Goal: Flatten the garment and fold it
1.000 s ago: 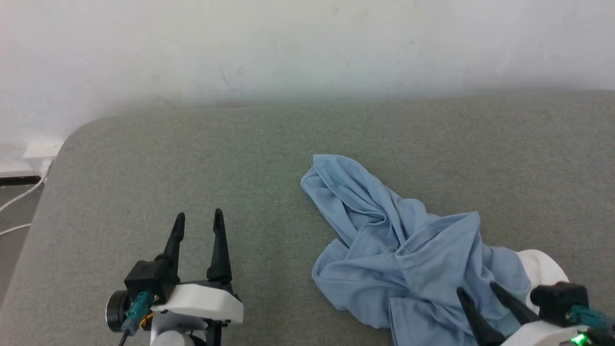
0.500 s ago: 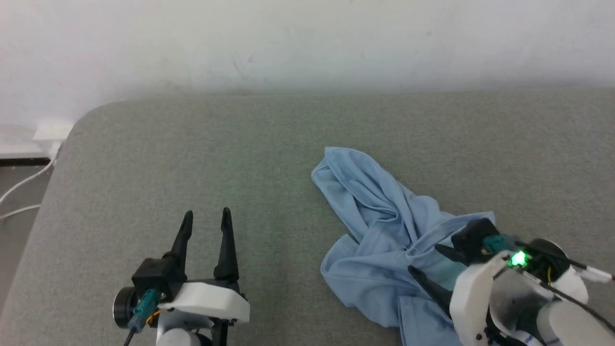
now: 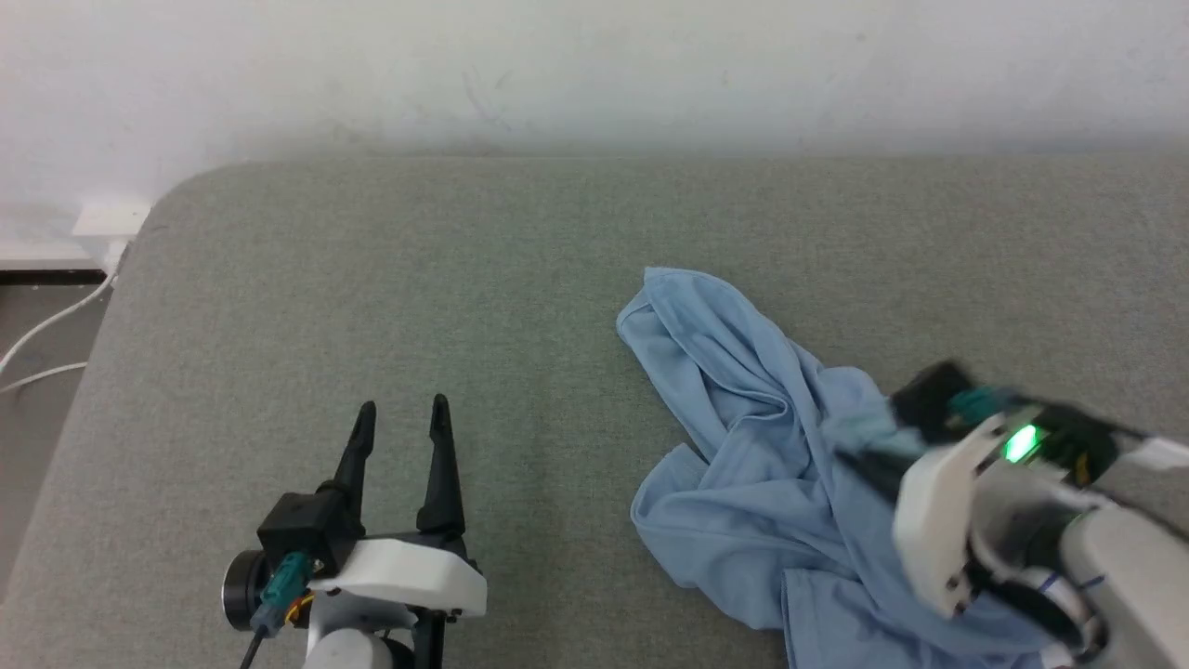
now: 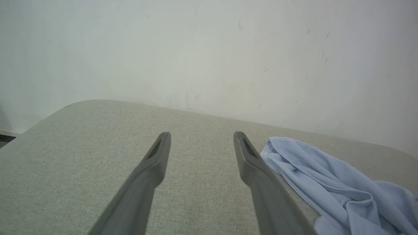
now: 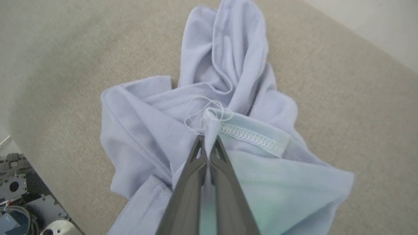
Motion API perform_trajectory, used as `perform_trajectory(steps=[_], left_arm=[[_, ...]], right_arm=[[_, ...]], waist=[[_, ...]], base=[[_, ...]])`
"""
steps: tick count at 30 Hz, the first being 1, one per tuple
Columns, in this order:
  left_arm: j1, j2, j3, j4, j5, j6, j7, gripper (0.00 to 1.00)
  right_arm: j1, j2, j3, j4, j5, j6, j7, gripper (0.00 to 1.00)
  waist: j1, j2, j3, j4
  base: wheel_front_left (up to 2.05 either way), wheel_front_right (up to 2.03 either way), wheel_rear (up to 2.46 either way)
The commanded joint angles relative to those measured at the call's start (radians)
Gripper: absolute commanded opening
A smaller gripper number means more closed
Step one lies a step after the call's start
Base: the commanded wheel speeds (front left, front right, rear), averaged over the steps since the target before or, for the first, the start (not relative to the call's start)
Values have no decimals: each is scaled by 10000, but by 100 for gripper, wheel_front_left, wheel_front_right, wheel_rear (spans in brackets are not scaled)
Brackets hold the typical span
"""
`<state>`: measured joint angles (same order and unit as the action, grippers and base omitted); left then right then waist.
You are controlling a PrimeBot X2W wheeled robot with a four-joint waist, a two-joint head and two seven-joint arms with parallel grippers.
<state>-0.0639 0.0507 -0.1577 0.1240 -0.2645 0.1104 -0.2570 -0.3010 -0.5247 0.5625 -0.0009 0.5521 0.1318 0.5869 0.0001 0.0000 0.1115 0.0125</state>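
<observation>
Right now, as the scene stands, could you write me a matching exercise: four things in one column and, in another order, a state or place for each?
Column 1
1. left gripper
2. right gripper
3. garment
4. white cable

Column 2
A. crumpled in a heap on the grey surface
B. open, holding nothing, over bare grey cloth
C. off the surface, past its left edge
D. shut on a stitched hem

Pairs: 1-B, 2-D, 3-A, 4-C
</observation>
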Motion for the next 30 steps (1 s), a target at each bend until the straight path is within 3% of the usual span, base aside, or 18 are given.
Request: perform_trajectory(steps=[1, 5, 11, 18, 19, 20, 21, 22, 26, 30], left_arm=[[-74, -5, 58, 2, -64, 68, -47, 100], [-59, -5, 99, -28, -37, 67, -47, 100], [-58, -5, 88, -57, -22, 37, -47, 100], [-170, -5, 48, -32, 11, 16, -47, 100], [-190, -5, 56, -17, 17, 10, -47, 100], [-207, -5, 68, -6, 19, 6, -47, 100], [-222, -5, 77, 7, 23, 1, -47, 100], [-232, -5, 89, 19, 24, -4, -47, 100], [-234, -5, 114, 62, 44, -22, -47, 100], [-148, -5, 207, 72, 104, -45, -47, 100]], right_arm=[[-207, 17, -615, -56, -193, -11, -541, 0], [43, 414, -3071, 282, -836, -11, -1748, 0], [1032, 1090, -7197, 1775, -1782, -11, -2131, 0], [1753, 1894, -10277, 3790, -2470, -11, -3386, 0], [1776, 2042, -10403, 4127, -2542, -11, -3594, 12], [1756, 2144, -10428, 4417, -2604, -11, -3730, 42], [1725, 2233, -10412, 4663, -2646, -11, -3893, 94], [1700, 2330, -10412, 4903, -2654, -11, -4100, 100], [1587, 2495, -10570, 5458, -2908, -11, -5480, 100], [1544, 2637, -10834, 5187, -3411, -11, -7230, 100]], waist=[[-1, 0, -39, -107], [-1, 0, -93, -268], [-1, 0, -49, -470], [-1, 0, 261, -583], [-1, 0, 296, -598], [-1, 0, 330, -616], [-1, 0, 350, -631], [-1, 0, 366, -648], [-1, 0, 342, -665], [-1, 0, 149, -657]], base=[[0, 0, 0], [0, 0, 0], [0, 0, 0], [0, 0, 0], [0, 0, 0], [0, 0, 0], [0, 0, 0], [0, 0, 0], [0, 0, 0], [0, 0, 0]])
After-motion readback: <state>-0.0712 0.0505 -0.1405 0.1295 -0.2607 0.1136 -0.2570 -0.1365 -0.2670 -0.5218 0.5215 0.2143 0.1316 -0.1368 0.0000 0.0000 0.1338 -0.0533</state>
